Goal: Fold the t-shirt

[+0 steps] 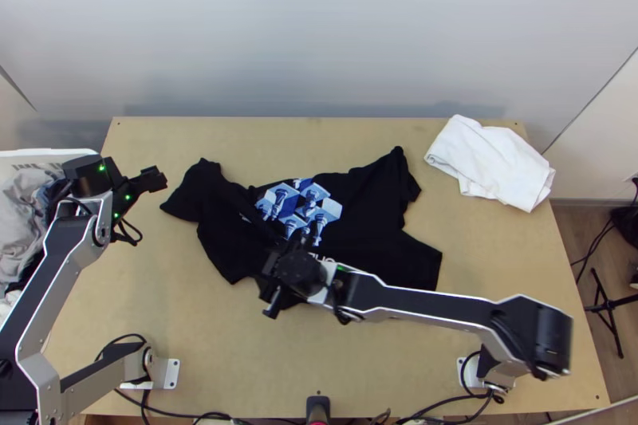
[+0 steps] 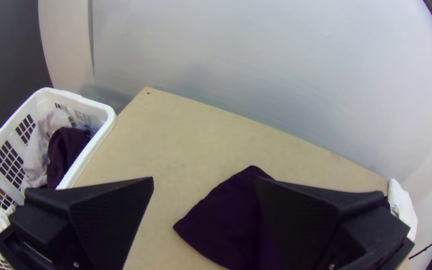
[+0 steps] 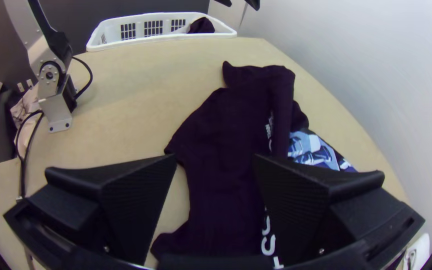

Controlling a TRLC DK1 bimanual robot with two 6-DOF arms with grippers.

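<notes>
A pale grey wall (image 1: 319,34) rises beyond the far edge, at 12 o'clock of the light wooden table (image 1: 510,265). Wooden floor (image 1: 590,265) shows past the edge at 3, with a black stand (image 1: 608,305) on it.

The right arm (image 1: 431,303) crosses from its base at 4 toward the middle, over the shirt's near side; the left arm (image 1: 68,240) rises from its base at 8 toward 10. A white basket (image 1: 48,153) of clothes sits beside the table's edge at 9 to 10.

The black t-shirt (image 1: 367,222) lies around the middle, unevenly spread and rumpled, its blue print (image 1: 319,203) partly covered by cloth folded over from the 9 o'clock side. One end points to 10, a peak to 1, a corner to 3. A white cloth (image 1: 486,158), bunched and layered, covers the table's corner at 1 to 2 and overhangs its edge.

Bare wood runs between shirt and far edge, and more widely from 6 to 8.

The left gripper (image 1: 160,179) is open at 10, near the shirt's end, fingers (image 2: 111,217) wide apart. The right gripper (image 1: 269,285) is open too, fingers (image 3: 138,200) spread above the shirt's near side, toward 7.
</notes>
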